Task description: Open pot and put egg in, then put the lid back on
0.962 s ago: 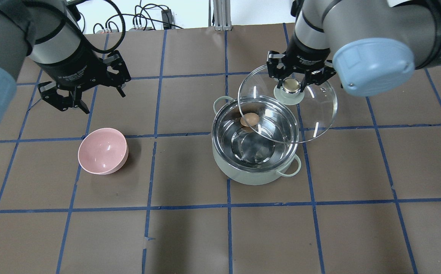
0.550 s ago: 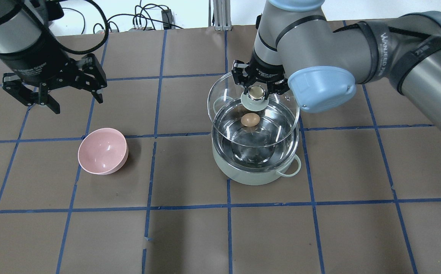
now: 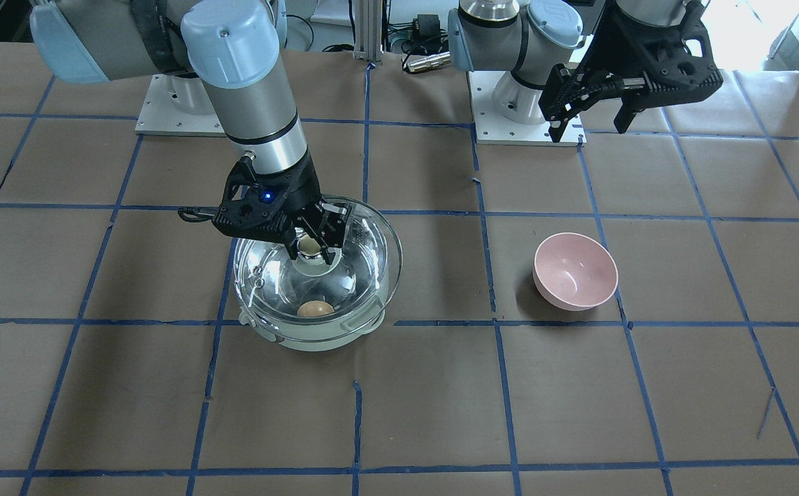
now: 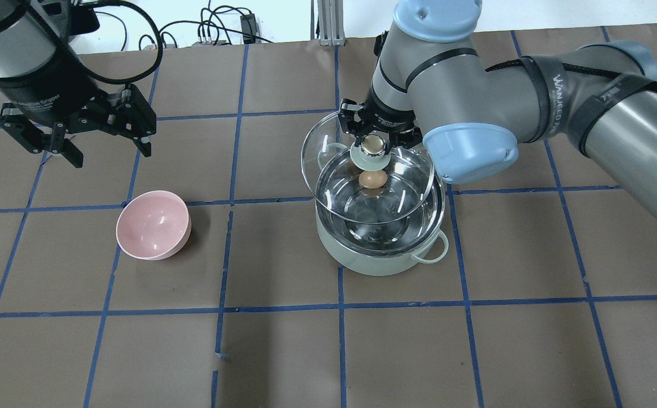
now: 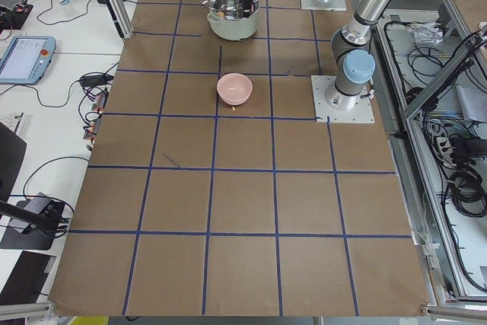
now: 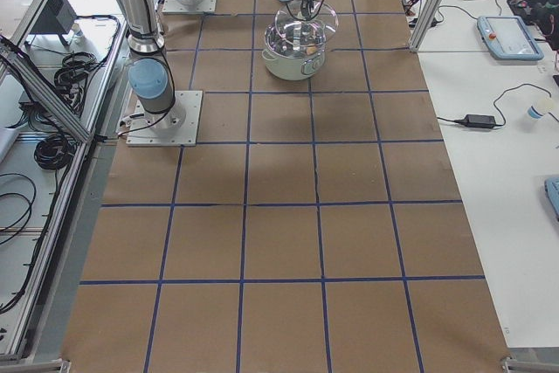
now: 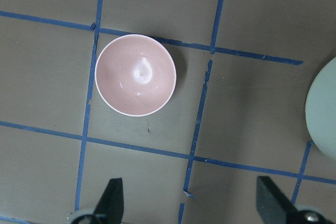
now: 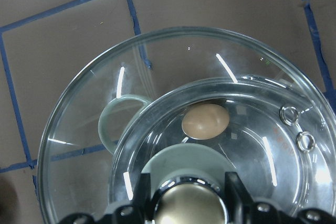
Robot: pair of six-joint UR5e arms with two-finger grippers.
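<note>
Brown-papered bench (image 4: 476,351) gridded with blue tape (image 4: 341,351). Pale mint pot (image 4: 379,265) right of centre in the overhead view. Egg (image 4: 372,179) inside it, on the steel bottom toward the far wall. Glass lid (image 4: 331,170) over the pot mouth, raised and tilted, not seated, rim overhanging the pot's far-left edge. Right fingers (image 8: 235,192) clamped on the lid's knob (image 4: 372,144). Left fingers (image 7: 113,198) spread wide, holding nothing, raised off the bench near a pink bowl (image 4: 153,225), well apart from the pot.

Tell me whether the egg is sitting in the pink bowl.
No, the egg lies inside the pot, apart from the pink bowl.
</note>
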